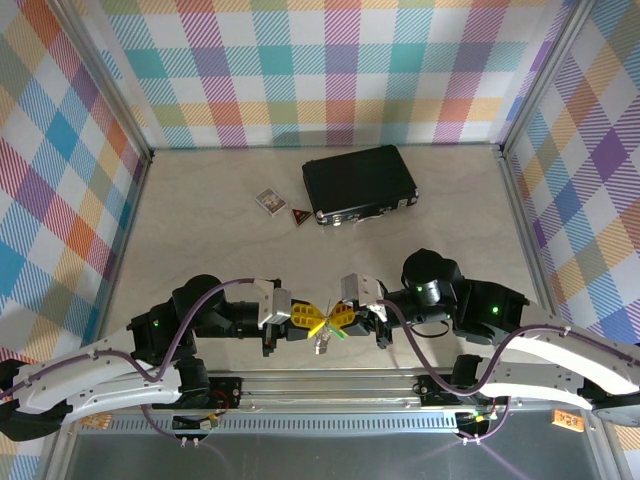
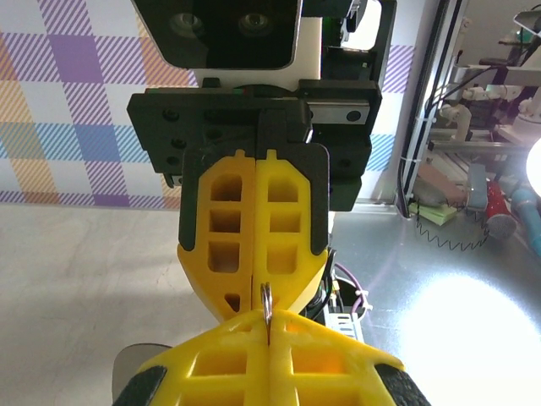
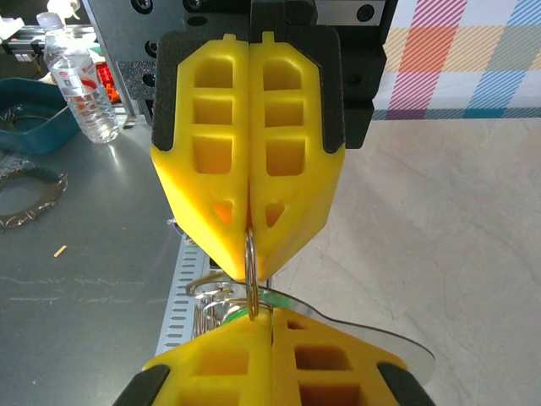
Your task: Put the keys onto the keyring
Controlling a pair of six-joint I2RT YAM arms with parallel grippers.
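Note:
My two grippers meet tip to tip high above the table's near edge. The left gripper (image 1: 316, 321) (image 2: 269, 326) is shut on the keyring (image 2: 266, 303) (image 3: 251, 266), a thin silvery ring seen edge-on that runs into the seam between its yellow fingers. The right gripper (image 1: 337, 318) (image 3: 270, 315) is shut too, and the green head of a key (image 3: 239, 311) shows at its fingertips, right against the ring's lower end. A small bunch of silvery metal (image 1: 325, 343) (image 3: 205, 311) hangs below the two tips.
A black rectangular case (image 1: 360, 185) lies at the back of the table, with a small patterned card box (image 1: 268, 201) and a red triangular tag (image 1: 299, 215) to its left. The slotted metal rail (image 1: 330, 385) runs along the near edge under the grippers.

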